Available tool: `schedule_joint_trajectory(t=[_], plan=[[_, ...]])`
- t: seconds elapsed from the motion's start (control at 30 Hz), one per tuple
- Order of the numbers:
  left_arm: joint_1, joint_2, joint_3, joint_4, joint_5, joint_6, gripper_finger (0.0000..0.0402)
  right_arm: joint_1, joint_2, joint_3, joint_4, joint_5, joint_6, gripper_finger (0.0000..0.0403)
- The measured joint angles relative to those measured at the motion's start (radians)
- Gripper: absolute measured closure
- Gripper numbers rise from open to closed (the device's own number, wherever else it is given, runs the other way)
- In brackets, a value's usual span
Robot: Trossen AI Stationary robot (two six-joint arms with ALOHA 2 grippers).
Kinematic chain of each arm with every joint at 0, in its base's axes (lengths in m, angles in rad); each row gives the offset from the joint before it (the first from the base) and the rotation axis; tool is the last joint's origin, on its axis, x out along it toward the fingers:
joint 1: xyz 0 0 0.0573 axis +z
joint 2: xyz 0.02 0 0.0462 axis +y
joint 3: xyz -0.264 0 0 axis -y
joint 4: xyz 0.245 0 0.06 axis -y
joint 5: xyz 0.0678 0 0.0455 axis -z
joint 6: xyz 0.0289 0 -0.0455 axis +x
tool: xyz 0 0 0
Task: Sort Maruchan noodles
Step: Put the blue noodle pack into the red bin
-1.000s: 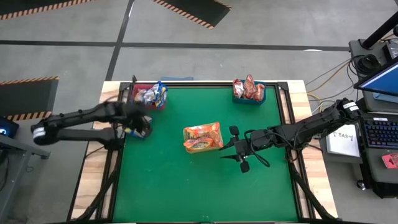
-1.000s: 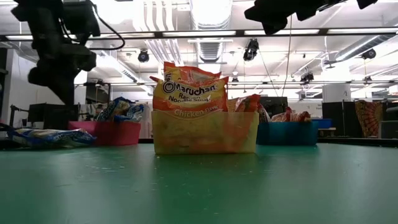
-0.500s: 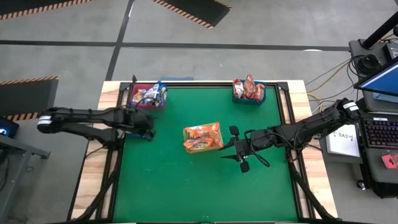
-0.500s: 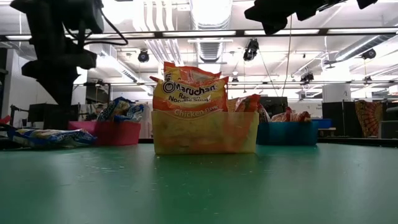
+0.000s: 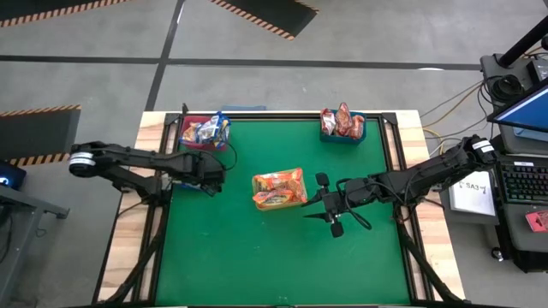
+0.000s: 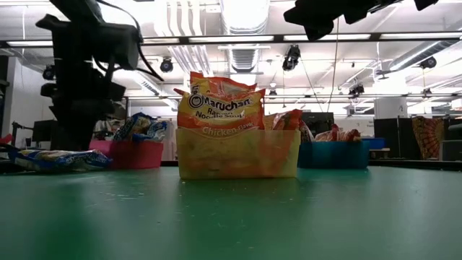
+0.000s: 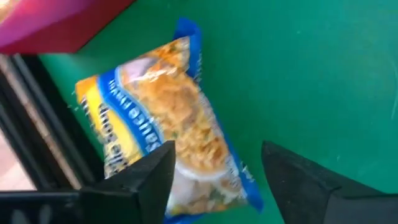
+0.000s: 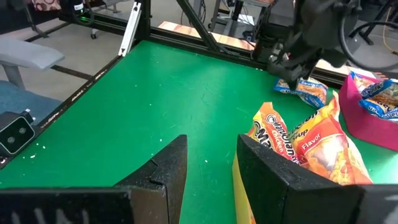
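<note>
Since the earlier frame the left gripper (image 5: 205, 178) has come down near the table's left edge and spread its fingers wide; they now straddle a blue-and-yellow packet (image 7: 163, 127) lying flat on the green mat by the red bin (image 5: 204, 134). That looks like the start of a pick, so closing squarely on the crinkly wrapper comes next. The right gripper (image 5: 323, 205) waits, narrowly parted, beside the orange packets in the yellow bin (image 6: 237, 153). The red bin holds blue packets, the blue bin (image 5: 342, 128) red ones.
</note>
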Motion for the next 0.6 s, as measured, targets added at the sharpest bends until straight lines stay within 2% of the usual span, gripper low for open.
schedule_joint_trajectory(t=[0.1,0.23,0.6], plan=[[0.000,0.037,0.000,0.024,-0.035,0.018,0.0165,0.000,0.000,0.000,0.000,0.000,0.000,0.0273],[0.002,0.089,-0.001,0.018,-0.121,0.010,0.0165,0.000,0.000,0.000,0.000,0.000,0.008,0.0273],[0.006,0.233,-0.013,0.020,-0.175,-0.009,0.0171,0.000,0.000,0.000,-0.003,0.000,0.010,0.0273]])
